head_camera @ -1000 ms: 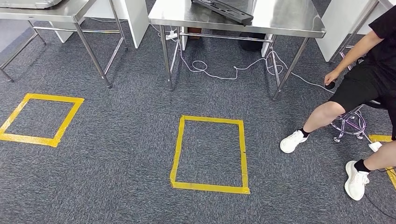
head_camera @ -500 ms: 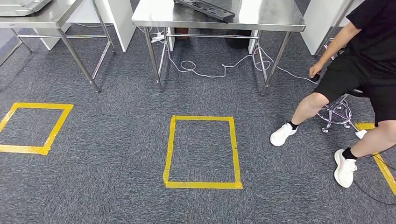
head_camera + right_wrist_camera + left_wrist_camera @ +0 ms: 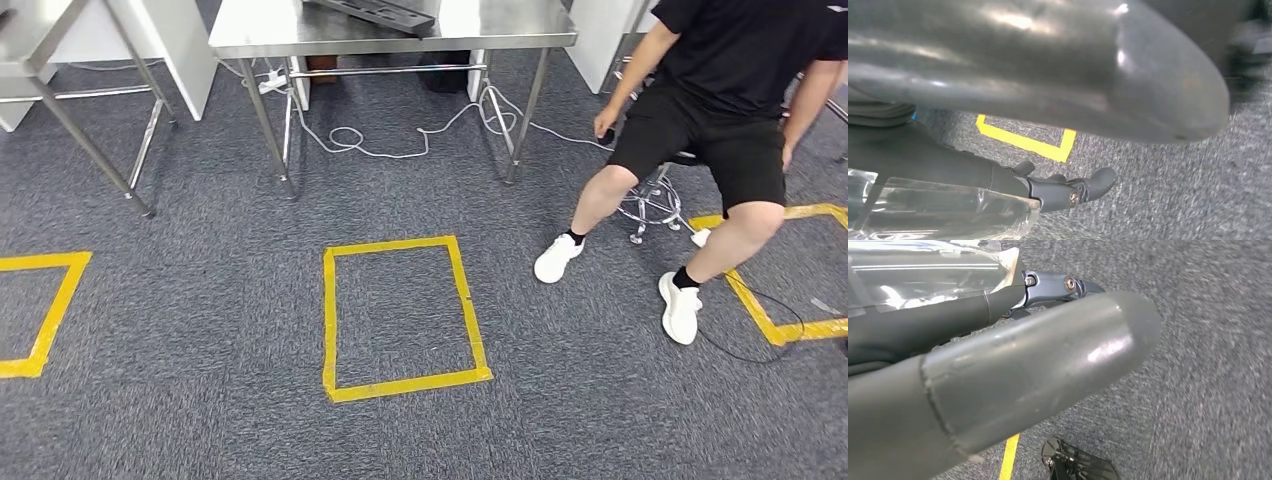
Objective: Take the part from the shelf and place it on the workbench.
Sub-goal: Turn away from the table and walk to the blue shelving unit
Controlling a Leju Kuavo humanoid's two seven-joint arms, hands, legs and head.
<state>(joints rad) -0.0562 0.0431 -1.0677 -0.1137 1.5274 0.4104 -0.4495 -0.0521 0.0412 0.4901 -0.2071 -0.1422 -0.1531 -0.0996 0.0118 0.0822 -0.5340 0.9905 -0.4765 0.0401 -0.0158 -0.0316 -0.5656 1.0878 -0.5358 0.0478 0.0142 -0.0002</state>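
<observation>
My left hand (image 3: 1013, 365) grips a clear-wrapped part (image 3: 923, 275), upper left of its wrist view. My right hand (image 3: 1048, 70) grips the same kind of wrapping (image 3: 938, 210), lower left. Steel workbench (image 3: 390, 30) at upper centre, person (image 3: 720, 110) seated upper right. Best approach squarely through the yellow square (image 3: 400, 315), load level.

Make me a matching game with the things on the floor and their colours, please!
Things:
1. tape square
2. shoes
3. carpet
4. table

Colours:
A. white
B. shiny silver
C. yellow
D. grey

Pairs: 1-C, 2-A, 3-D, 4-B
</observation>
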